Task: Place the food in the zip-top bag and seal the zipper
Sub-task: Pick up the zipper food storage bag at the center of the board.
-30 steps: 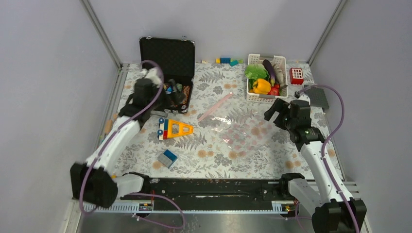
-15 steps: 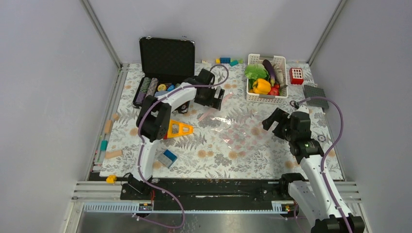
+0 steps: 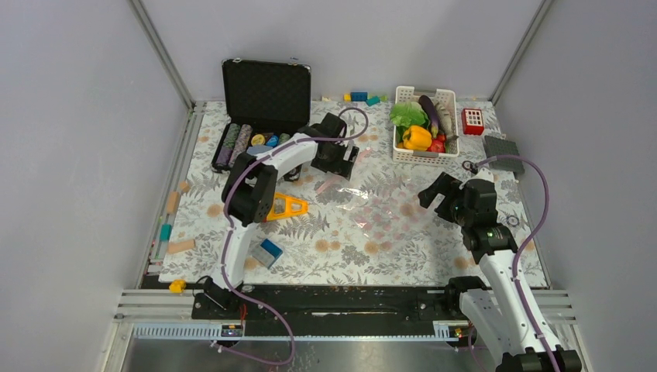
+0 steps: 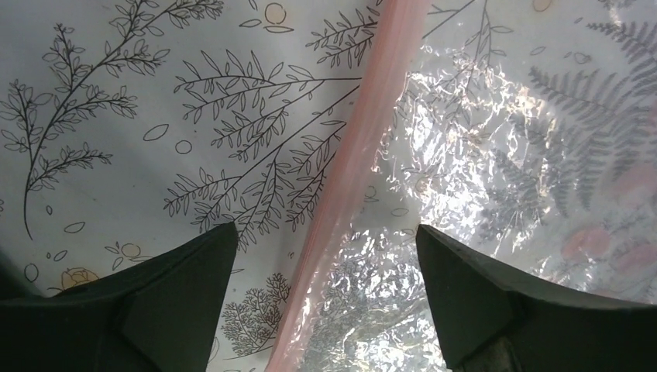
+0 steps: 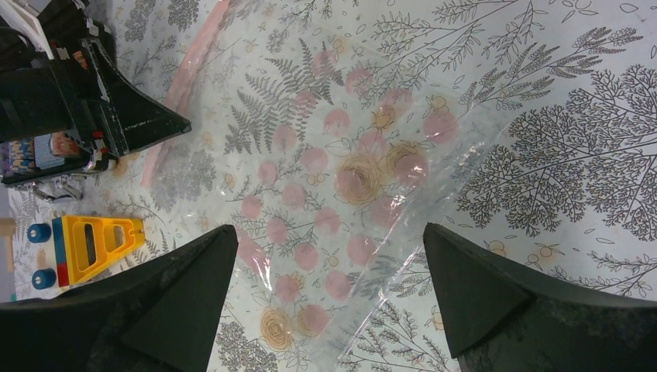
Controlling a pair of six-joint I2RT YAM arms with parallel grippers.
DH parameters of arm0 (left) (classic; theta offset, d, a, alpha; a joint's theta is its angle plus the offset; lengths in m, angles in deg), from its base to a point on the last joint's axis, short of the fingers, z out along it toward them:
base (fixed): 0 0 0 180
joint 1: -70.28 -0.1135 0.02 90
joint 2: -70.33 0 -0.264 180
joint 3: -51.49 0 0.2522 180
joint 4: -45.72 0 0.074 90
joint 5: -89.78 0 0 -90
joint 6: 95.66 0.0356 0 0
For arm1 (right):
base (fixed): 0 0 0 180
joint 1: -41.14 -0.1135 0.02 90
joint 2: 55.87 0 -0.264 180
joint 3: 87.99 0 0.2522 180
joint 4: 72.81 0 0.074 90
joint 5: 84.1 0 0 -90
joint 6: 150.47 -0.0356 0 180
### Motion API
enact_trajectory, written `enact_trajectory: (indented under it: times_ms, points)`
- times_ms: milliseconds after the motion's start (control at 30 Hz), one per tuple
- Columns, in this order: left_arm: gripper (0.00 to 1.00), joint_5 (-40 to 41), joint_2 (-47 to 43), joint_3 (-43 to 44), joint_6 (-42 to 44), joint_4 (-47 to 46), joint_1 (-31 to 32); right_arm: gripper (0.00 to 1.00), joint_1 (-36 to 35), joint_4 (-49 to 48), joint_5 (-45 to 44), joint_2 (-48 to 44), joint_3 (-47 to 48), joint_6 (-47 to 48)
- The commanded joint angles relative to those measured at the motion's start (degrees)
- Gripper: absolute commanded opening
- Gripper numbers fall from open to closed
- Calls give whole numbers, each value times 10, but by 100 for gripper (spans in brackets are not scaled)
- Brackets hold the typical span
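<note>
Nearest you, toward the near left corner of the table (image 3: 341,260), lies a blue block (image 3: 269,252). Just beyond it sits a yellow toy (image 3: 283,206).

The bag (image 3: 372,208) lies flat across the middle of the table, clear with pink dots. Your right gripper (image 5: 329,231) hovers over the bag's right part with its jaws wide apart, holding nothing.

The bag's pink zipper strip (image 4: 364,155) runs along its far left edge. Your left gripper (image 4: 324,232) hangs low over that strip, one finger on each side, spread and gripping nothing. You cannot tell whether it touches the plastic.

Farther back, a black case (image 3: 263,116) stands open near the far left corner.

The food is in the white basket (image 3: 422,156) at the far edge, right of centre: lettuce (image 3: 407,115), a yellow pepper (image 3: 418,138) and an eggplant (image 3: 430,112). A red box (image 3: 472,121) sits just right of the basket.
</note>
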Motion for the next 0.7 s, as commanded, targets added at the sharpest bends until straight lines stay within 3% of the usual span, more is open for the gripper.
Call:
enact_trajectory:
  times_ms: [0, 167, 367, 500, 667]
  points:
    - [84, 75, -4, -11, -10, -2, 28, 98, 1, 12, -8, -4, 1, -1]
    - [52, 86, 3, -18, -32, -2, 38, 98, 1, 16, -16, -1, 2, -1]
    - [0, 112, 1, -26, -53, -2, 42, 98, 1, 23, -23, 2, 3, -7]
    - [0, 124, -49, -58, -68, -6, 44, 98, 1, 23, -3, 2, 5, -4]
    - [0, 165, -207, -161, -74, -53, 54, 98, 0, 19, 51, 3, 14, 2]
